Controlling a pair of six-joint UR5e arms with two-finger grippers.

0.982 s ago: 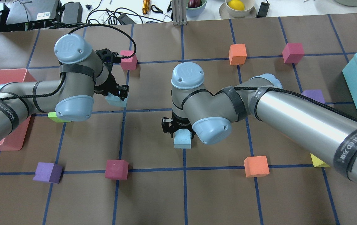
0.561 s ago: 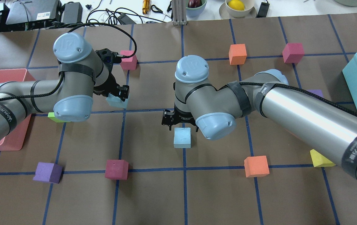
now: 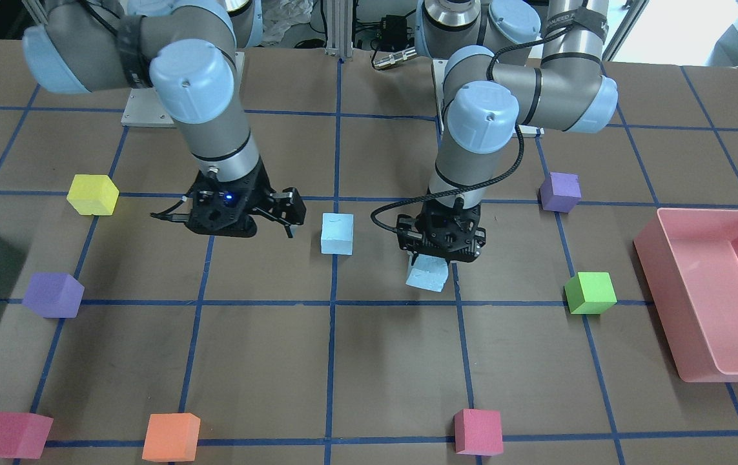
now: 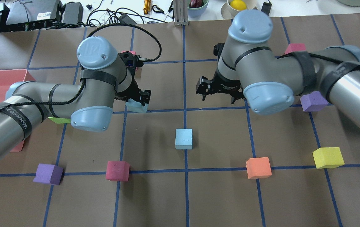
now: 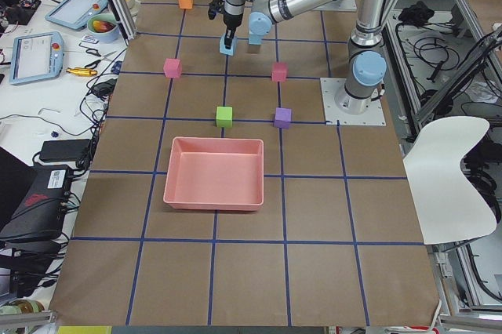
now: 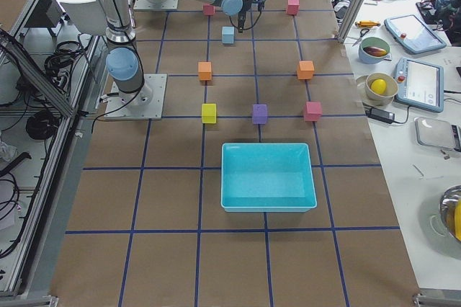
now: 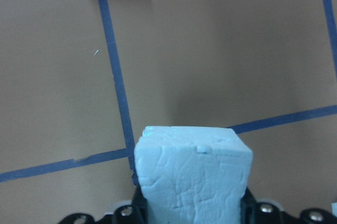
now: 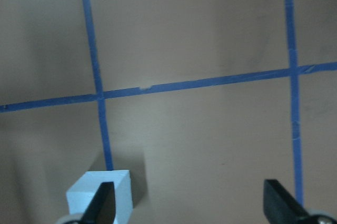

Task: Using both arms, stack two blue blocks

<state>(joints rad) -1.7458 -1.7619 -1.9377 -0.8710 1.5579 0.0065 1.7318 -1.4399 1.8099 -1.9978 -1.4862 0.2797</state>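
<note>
**A:** Judging from the table [image 4: 154, 195], how far along is the stack?

**B:** Roughly halfway, I think; nothing is stacked yet. The left arm [image 4: 41, 94] and the right arm [image 4: 293, 72] both hang above the table, apart from each other.

**A:** And the grippers?

**B:** The left gripper [image 4: 139, 101] is clamped on one blue block [image 7: 192, 176] and holds it clear of the table. The right gripper [image 4: 218, 96] is spread wide, with nothing between its fingers.

**A:** Where is the other blue block [image 4: 183, 138]?

**B:** Flat on the table, below the right gripper and off to its side, outside the fingers. From the left gripper it lies to the right and nearer the robot.

**A:** What is left?

**B:** Carrying the gripped block over it, lining the two up, setting it down square, and letting go.
</note>
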